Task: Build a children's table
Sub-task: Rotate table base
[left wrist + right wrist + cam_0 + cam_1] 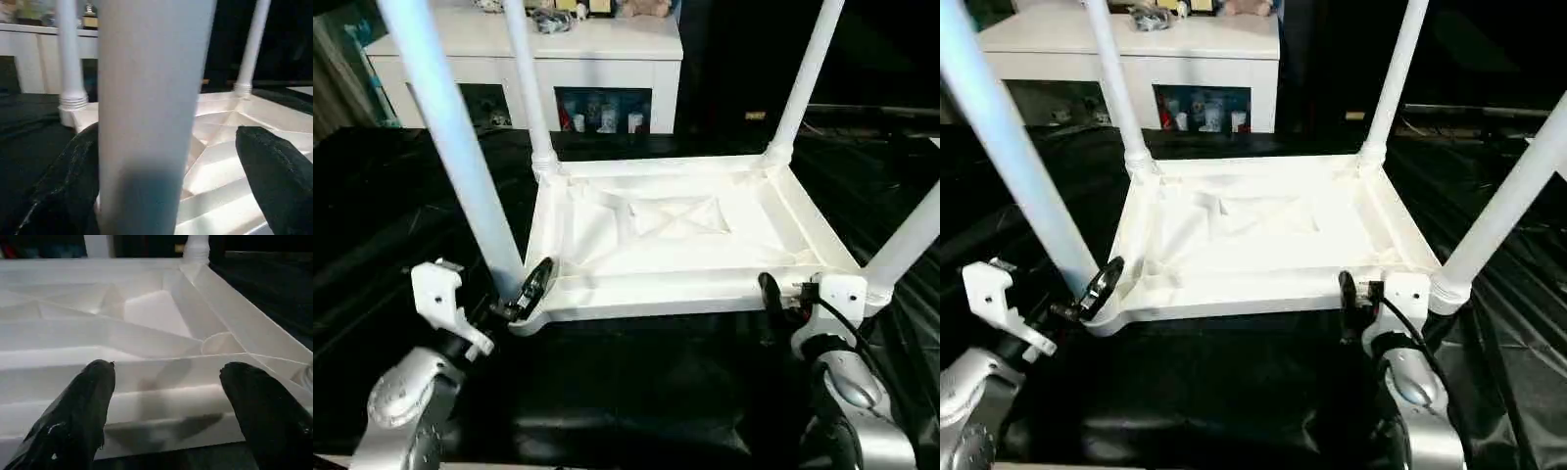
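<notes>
No readable writing or brand marks anywhere.

One white plastic table (675, 235), lying upside down on the black sheet (626, 392) that covers the bench. X-shaped ribs show on its underside. Four legs counted, all standing up from the corner sockets: near left leg (460, 147), far left leg (529, 78), far right leg (806, 78), near right leg (906, 245).

Two claws. Left claw (524, 294) sits at the near left corner, fingers spread wide on either side of the base of the near left leg; in the left wrist view the leg stands between the two black fingers (274, 171) with a gap on one side, so no firm grip seen. Right claw (166, 406) sits at the near edge of the tabletop close to the near right corner, fingers also wide apart, nothing held; the rim lies just beyond its tips.

One white cabinet (538, 59) behind, with glass-fronted compartments holding small items, too small to identify.
</notes>
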### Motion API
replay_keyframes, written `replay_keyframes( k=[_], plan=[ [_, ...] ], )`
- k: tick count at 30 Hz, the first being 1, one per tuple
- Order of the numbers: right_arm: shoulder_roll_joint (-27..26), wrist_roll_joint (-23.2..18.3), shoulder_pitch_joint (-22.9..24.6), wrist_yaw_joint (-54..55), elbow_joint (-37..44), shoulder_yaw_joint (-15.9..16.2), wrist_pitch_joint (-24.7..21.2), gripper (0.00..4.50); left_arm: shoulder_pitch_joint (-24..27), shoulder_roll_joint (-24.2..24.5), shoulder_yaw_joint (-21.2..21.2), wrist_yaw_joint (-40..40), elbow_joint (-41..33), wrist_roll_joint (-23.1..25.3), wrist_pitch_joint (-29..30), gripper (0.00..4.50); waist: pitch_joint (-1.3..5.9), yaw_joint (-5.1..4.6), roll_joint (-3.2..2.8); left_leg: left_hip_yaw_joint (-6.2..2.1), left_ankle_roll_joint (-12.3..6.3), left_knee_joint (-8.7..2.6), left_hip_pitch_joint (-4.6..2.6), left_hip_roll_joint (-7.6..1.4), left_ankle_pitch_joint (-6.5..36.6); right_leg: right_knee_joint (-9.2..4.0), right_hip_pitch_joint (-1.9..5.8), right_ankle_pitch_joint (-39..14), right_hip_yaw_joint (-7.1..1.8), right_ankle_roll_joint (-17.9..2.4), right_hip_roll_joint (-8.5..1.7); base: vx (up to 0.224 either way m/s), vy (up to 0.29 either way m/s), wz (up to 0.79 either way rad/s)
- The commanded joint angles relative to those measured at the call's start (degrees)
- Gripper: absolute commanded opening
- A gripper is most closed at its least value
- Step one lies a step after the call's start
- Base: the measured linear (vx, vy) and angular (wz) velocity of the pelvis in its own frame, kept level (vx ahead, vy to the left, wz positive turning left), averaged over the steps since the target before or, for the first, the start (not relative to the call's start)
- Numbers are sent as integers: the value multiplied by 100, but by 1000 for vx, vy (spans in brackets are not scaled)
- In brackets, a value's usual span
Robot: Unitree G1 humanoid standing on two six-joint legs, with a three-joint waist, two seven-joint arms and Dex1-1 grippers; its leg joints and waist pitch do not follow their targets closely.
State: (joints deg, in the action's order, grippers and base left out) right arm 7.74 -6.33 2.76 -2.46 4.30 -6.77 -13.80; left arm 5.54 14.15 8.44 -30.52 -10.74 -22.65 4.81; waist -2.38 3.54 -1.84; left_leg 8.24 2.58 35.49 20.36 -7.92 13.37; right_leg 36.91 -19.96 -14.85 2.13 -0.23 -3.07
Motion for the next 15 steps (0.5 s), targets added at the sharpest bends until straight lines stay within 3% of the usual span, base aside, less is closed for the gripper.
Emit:
replay_keyframes(
  k=[1, 3, 5, 6, 8, 11, 15],
  plan=[
    [48, 71, 76, 71, 46, -36, -261, 383, -111, 114, 20, -329, 4, -271, 178, 444, 223, 22, 36, -179, -136, -533, 21, -445, 714, -474, 112, -1, -324, -944, -515, 0, 0, 0],
    [-3, 98, 82, 271, 25, -148, -404, 383, -154, 149, 3, -481, -27, -408, 278, 444, 237, 38, 31, -167, -230, -503, 11, -446, 446, -431, 115, 404, -311, -1043, -515, 0, 0, 0],
    [-38, 219, 82, 520, -5, -251, -575, 383, -163, 238, -110, -746, -150, -676, 583, 444, 238, 45, 58, -161, -249, -503, 5, -454, 408, -417, 122, 472, -304, -1058, -525, 0, 0, 0],
    [-39, 227, 82, 531, -6, -254, -584, 383, -163, 245, -117, -761, -156, -692, 599, 444, 234, 53, 31, -165, -254, -511, -2, -457, 415, -420, 113, 449, -295, -1064, -516, 0, 0, 0],
    [-66, 311, 64, 750, -39, -369, -656, 383, -183, 330, -230, -939, -260, -923, 820, 444, 209, 67, 55, -153, -144, -553, -34, -480, 751, -452, 97, 104, -299, -1030, -516, 0, 0, 0],
    [-93, 228, 24, 887, -43, -576, -481, 383, -288, 369, -334, -1026, -221, -889, 808, 444, 178, 108, 58, -125, 24, -599, -61, -483, 1219, -515, 63, -507, -325, -893, -521, 0, 0, 0],
    [-152, 290, 23, 1193, 14, -782, -272, 383, -465, 350, -332, -1055, -17, -810, 748, 444, 172, 116, 52, -121, 182, -629, -47, -478, 1312, -541, 55, -697, -337, -689, -529, 0, 0, 0]
  ],
)
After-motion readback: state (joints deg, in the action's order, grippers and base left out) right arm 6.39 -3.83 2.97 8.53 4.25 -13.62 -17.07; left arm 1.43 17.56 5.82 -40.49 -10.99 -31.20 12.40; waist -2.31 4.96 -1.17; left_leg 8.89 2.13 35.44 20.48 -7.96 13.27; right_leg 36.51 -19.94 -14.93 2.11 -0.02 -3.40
